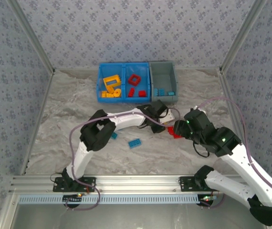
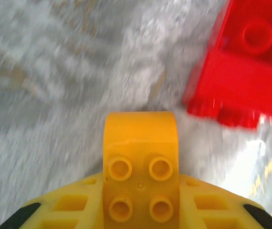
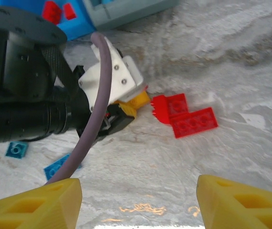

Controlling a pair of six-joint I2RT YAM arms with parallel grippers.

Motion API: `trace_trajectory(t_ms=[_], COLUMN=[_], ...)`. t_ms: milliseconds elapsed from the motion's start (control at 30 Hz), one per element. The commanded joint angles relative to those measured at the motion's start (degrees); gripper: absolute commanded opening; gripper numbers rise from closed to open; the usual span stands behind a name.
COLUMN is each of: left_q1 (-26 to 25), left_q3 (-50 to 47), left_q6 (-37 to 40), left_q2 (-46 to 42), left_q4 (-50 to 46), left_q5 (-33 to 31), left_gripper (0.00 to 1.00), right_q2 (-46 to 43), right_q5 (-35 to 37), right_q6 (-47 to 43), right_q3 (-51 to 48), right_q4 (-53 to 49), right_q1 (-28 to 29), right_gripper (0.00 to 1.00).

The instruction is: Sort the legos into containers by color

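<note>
Between the two arms at mid-table, the left gripper (image 2: 141, 180) clamps a yellow brick (image 2: 141, 138) (red bricks (image 3: 186, 117) lie just beside); the right gripper (image 3: 136, 191) hangs open and empty, the containers (image 1: 99, 87) well behind.

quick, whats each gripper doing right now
left gripper: closed on the yellow brick
right gripper: open, holding nothing
</note>
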Motion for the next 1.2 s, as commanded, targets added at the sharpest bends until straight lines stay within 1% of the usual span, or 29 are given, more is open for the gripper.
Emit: trace_trajectory(t_ms=[0, 33, 67, 133, 233, 267, 367, 467, 533, 633, 700, 800, 933, 1000, 1167], left_q1=[0.53, 0.83, 1.2, 2.27, 5.75, 7.62, 14.18, 20.85, 24.58, 30.19, 33.12, 35.92, 37.07, 37.08, 37.16], left_q3=[-5.67, -7.68, -9.75, -12.83, -16.67, -17.47, -18.0, -16.27, -14.05, -8.44, -2.03, 8.06, 22.0, 28.31, 37.8], left_q6=[-7.73, -9.35, -11.22, -14.25, -18.35, -19.52, -22.31, -24.25, -25.72, -27.64, -28.23, -28.62, -27.99, -27.89, -27.75], left_q2=[-12.03, -14.63, -17.36, -22.05, -28.35, -29.95, -32.27, -31.5, -29.42, -23.68, -17.55, -8.35, 2.34, 6.33, 13.24], left_q4=[4.94, 5.75, 6.0, 5.82, 4.17, 3.12, -0.55, -3.97, -5.59, -7.57, -9.86, -12.55, -16.86, -19.19, -21.58], left_q5=[-3.93, -4.37, -4.9, -6.13, -7.75, -8.11, -8.35, -8.17, -8.1, -6.37, -5.21, -3.44, -2.42, -2.23, -1.16], left_gripper=[0.25, 0.25, 0.25, 0.25, 0.25, 0.25, 0.25, 0.25, 0.25, 0.25, 0.25, 0.25, 0.26, 0.26, 0.28], right_q2=[-0.05, 0.31, 1.02, 2.76, 6.53, 8.32, 14.45, 20.87, 25.05, 30.95, 33.83, 36.43, 38.39, 39.43, 41.26], right_q5=[-5.24, -6.24, -7.39, -9.37, -12.12, -12.42, -9.39, -4.71, -1.96, 1.11, 2.77, 4.59, 6.07, 6.61, 5.49], right_q6=[-6.76, -6.93, -9.55, -11.89, -15.22, -16.35, -18.98, -20.34, -20.79, -19.68, -18.78, -17.57, -16.65, -16.12, -15.42], right_q3=[0.89, 0.94, 1.02, 0.63, -0.77, -0.88, -0.2, 2.44, 4.62, 8.03, 10.01, 12.93, 14.59, 15.29, 16.4], right_q4=[6.25, 7.46, 8.86, 12.26, 18.89, 21.24, 27.99, 32.95, 35.2, 36.4, 36.53, 36.15, 35.56, 35.14, 35.38], right_q1=[0.54, 0.57, 0.63, 1.02, 2.4, 3.6, 8.55, 13.39, 15.4, 16.97, 17.66, 18.08, 18.08, 17.86, 17.27], right_gripper=[0.67, 0.67, 0.67, 0.67, 0.67, 0.67, 0.67, 0.67, 0.67, 0.66, 0.66, 0.66, 0.66, 0.66, 0.66])
